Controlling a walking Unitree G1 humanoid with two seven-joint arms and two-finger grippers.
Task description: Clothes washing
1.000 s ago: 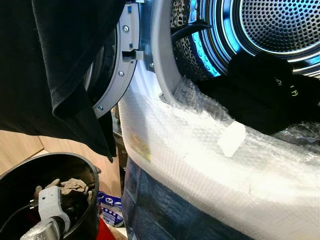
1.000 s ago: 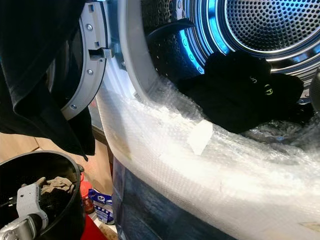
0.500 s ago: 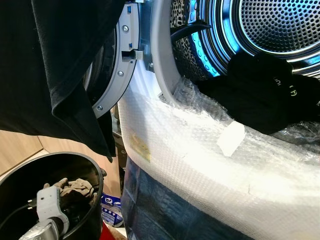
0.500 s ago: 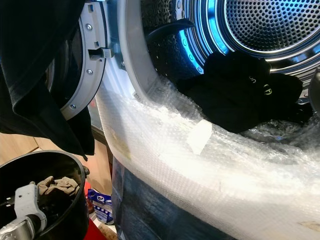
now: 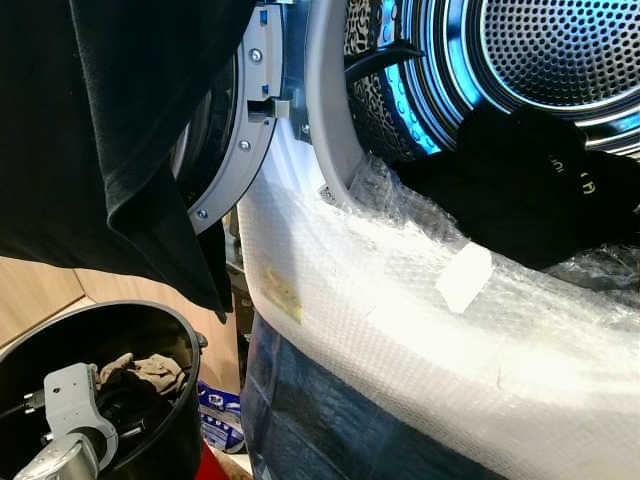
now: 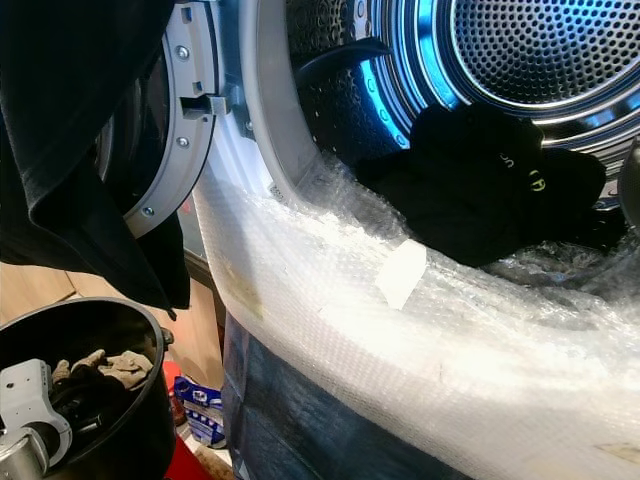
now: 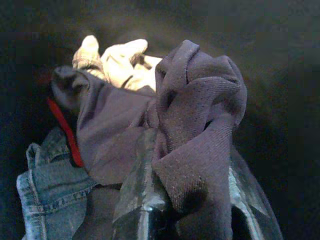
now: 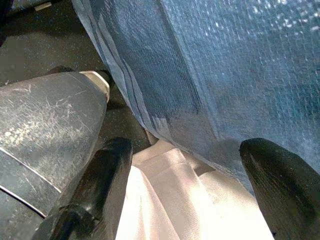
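Two tools are in evidence. Left tool sits low inside the round black plastic laundry bucket, clenched on a purple fine-knit garment whose fabric bunches in a twisted fold between the scuffed black fingers. Beneath it lie folded blue denim with stitched seams, a red trim strip and a crumpled beige cloth. Left wrist housing, pale grey and blocky, shows over the bucket's mouth in the head view.

Right tool hangs low beside the machine front, released, its glossy rounded fingertips well apart, over pale woven fabric and next to blue woven plastic tarp.

Washing machine opening: perforated steel drum lit blue, grey rubber door seal. Leopard-like pattern shows on the drum's perforated metal wall. Black garment, soft and lumpy, rests at the drum mouth. White bubble wrap covers the curved front below, with a small white rectangular tag stuck on it. Open round door with grey bolted rim stands on the left, a large black cloth draped in front of it.
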